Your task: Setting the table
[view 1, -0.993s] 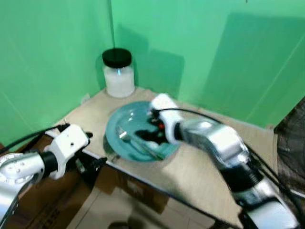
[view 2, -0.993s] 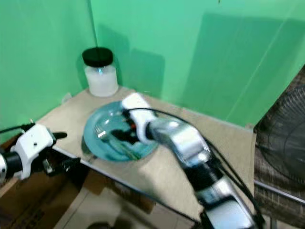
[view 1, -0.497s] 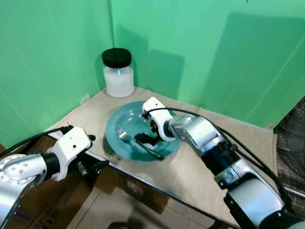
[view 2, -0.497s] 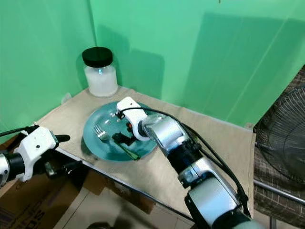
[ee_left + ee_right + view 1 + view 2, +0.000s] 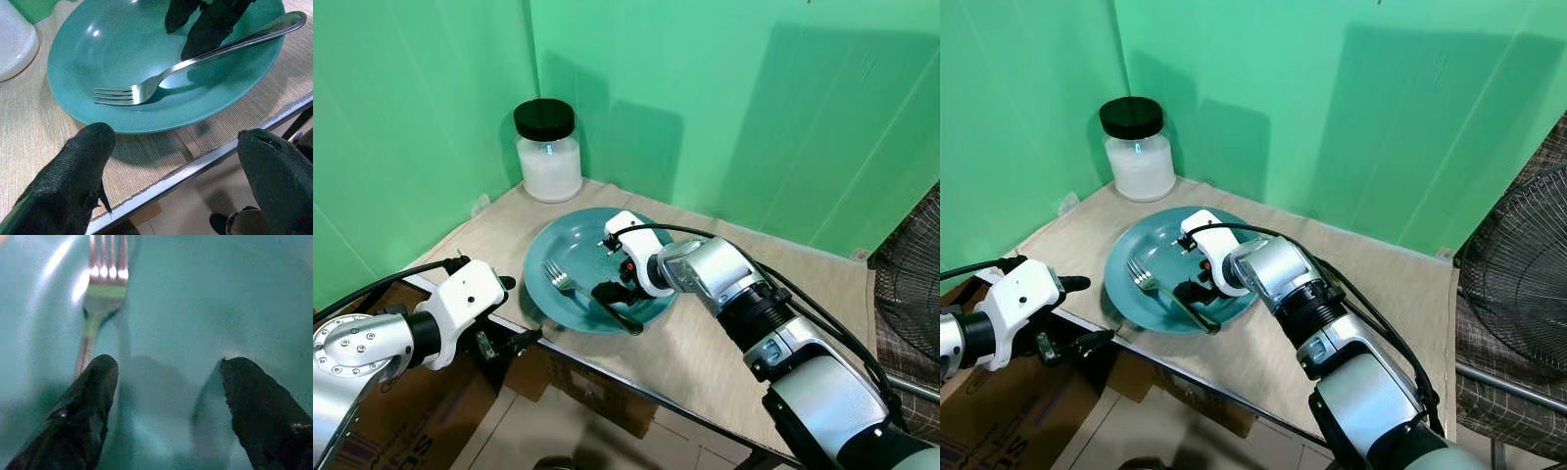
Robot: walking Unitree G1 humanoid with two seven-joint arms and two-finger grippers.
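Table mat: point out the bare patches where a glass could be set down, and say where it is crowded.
The widest bare stretch of the table mat lies right of the teal plate, up to the green wall. A smaller patch lies between the jar and the plate. The plate itself is crowded: the fork lies in it and the right gripper hovers there, jaws open.

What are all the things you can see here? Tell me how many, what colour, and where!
Plate: one, teal, on the table near its front edge.
Fork: one, silver, lying in the plate, handle over the front rim.
Jar: one, white with black lid, back corner of the table.
Table: one, beige top.
Fan: one, dark wire, right of the table.
Walls: green, behind.
Right gripper: black fingers open over the plate, beside the fork.
Left gripper: black fingers open, below the table's front edge.
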